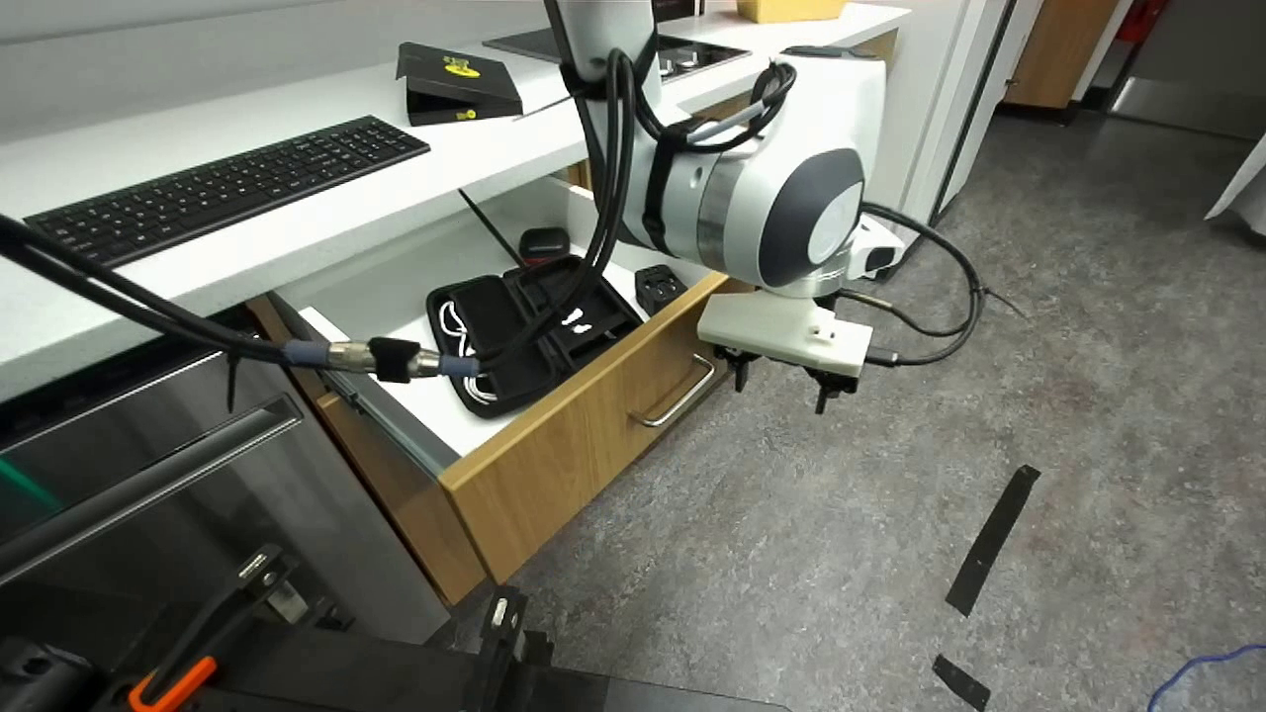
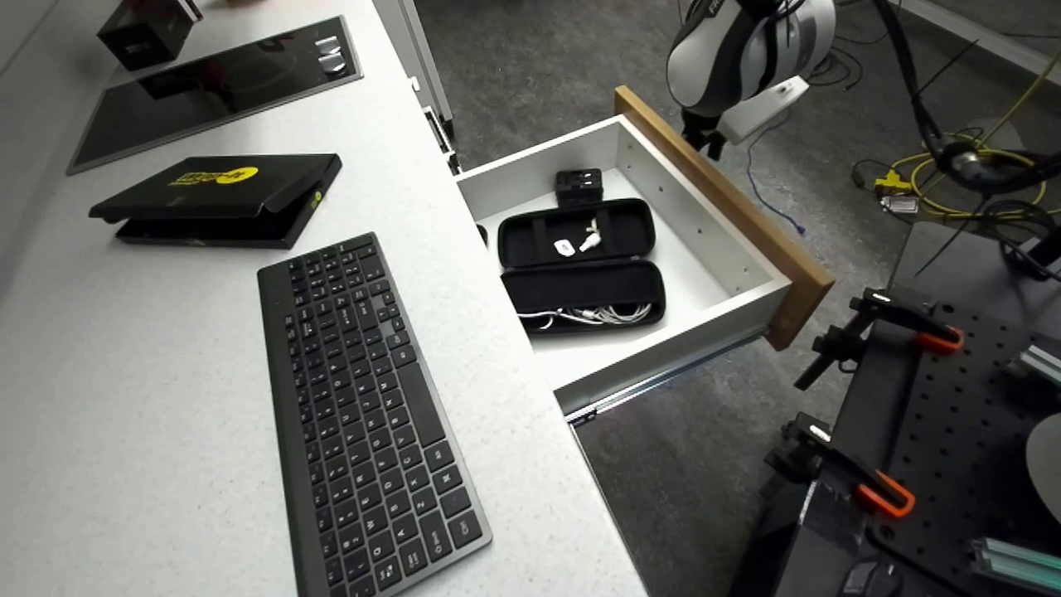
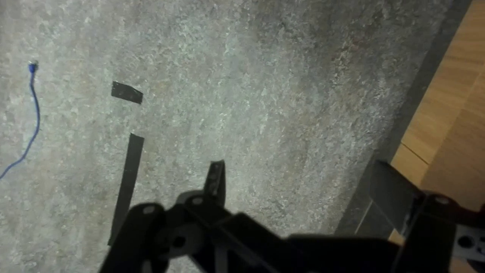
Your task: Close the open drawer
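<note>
In an exterior view you have the drawer (image 1: 593,425) pulled well out beneath the front edge of the white worktop (image 1: 485,153), its slim silver handle (image 1: 682,402) facing out over the grey floor (image 1: 841,544). Your end effector (image 1: 780,398) hangs outside the wooden front near the handle, jaws spread and pointing down, with floor showing between them. Along the worktop's front edge lies a black keyboard (image 1: 237,183), and a yellow object (image 1: 788,10), partly out of view, sits near the far corner. In an exterior view you look down into the drawer, where an open black case (image 2: 580,286) with white cables (image 2: 620,315) in it lies just beside a black adapter (image 2: 578,188); on the worktop a black box (image 2: 232,196), lid ajar, sits between the keyboard and a dark cooktop (image 2: 215,95). Your end effector shows just past the drawer's front, and you cannot tell whether it touches. In the wrist view the two fingers (image 3: 215,176) stand wide apart above the floor, where black tape (image 3: 128,182) and a blue cable (image 3: 38,117) lie; light wood (image 3: 443,106) shows past one fingertip, but you cannot tell which front it belongs to.
</note>
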Tool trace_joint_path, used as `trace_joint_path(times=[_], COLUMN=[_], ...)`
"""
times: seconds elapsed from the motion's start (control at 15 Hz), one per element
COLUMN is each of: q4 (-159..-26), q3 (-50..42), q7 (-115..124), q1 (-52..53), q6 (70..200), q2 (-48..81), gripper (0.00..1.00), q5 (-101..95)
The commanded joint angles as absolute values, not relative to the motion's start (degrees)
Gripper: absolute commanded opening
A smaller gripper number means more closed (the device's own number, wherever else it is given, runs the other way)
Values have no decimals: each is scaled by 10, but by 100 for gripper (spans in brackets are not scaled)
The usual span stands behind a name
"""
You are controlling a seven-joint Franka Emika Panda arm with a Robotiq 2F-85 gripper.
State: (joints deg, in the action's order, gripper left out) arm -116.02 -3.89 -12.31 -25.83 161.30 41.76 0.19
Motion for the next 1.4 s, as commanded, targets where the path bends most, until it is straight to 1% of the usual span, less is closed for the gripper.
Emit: trace_joint_path(times=[0.0, 0.2, 0.4, 0.47, 0.6, 0.93, 1.07, 1.33], q4=[-1119, -1083, -1036, -1075, -1055, -1045, -1010, -963], q3=[54, 99, 113, 92, 96, 97, 128, 160], q7=[-187, -219, -221, -207, -208, -214, -248, -293], q1=[-291, -285, -263, -255, -244, -250, -272, -269], q6=[1574, 1514, 1452, 1500, 1471, 1452, 1450, 1451], q2=[440, 460, 474, 454, 460, 468, 502, 552], gripper=[100, 100, 100, 100, 100, 100, 100, 100], q5=[35, 47, 63, 60, 64, 70, 99, 136])
